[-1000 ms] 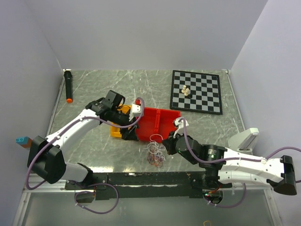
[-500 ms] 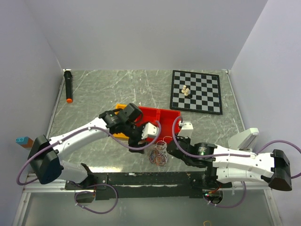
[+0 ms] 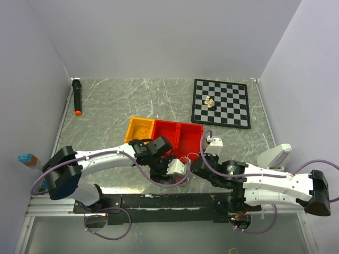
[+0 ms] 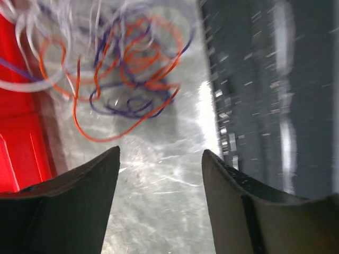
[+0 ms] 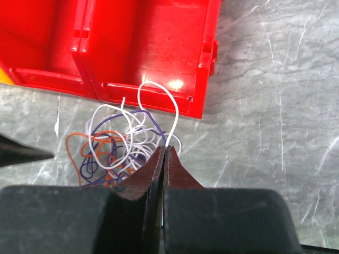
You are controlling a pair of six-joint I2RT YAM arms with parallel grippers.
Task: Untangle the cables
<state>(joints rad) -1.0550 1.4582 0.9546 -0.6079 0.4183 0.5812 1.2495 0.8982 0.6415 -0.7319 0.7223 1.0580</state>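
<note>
The cables (image 5: pixel 119 151) are a small clump of thin white, orange and purple loops on the marble table, just in front of the red bin (image 5: pixel 132 47). My right gripper (image 5: pixel 164 150) is shut on a white cable, which rises from its tips in a loop over the bin's front wall. In the left wrist view the cables (image 4: pixel 127 69) lie a little ahead of my left gripper (image 4: pixel 160 153). It is open, low over bare table, with nothing between its fingers. From above, both grippers, left (image 3: pixel 177 168) and right (image 3: pixel 195 164), meet over the clump and hide most of it.
A yellow bin (image 3: pixel 140 129) adjoins the red bin (image 3: pixel 180 135). A chessboard (image 3: pixel 221 103) with a few pieces (image 3: pixel 210 102) lies at the back right. A black microphone (image 3: pixel 77 97) lies at the back left. A dark rail (image 4: pixel 265 79) runs along the table's near edge beside my left gripper.
My left arm has swung from the bins toward the near edge and come down beside the clump, its jaws narrowing somewhat. The right gripper has stayed shut and shifted slightly.
</note>
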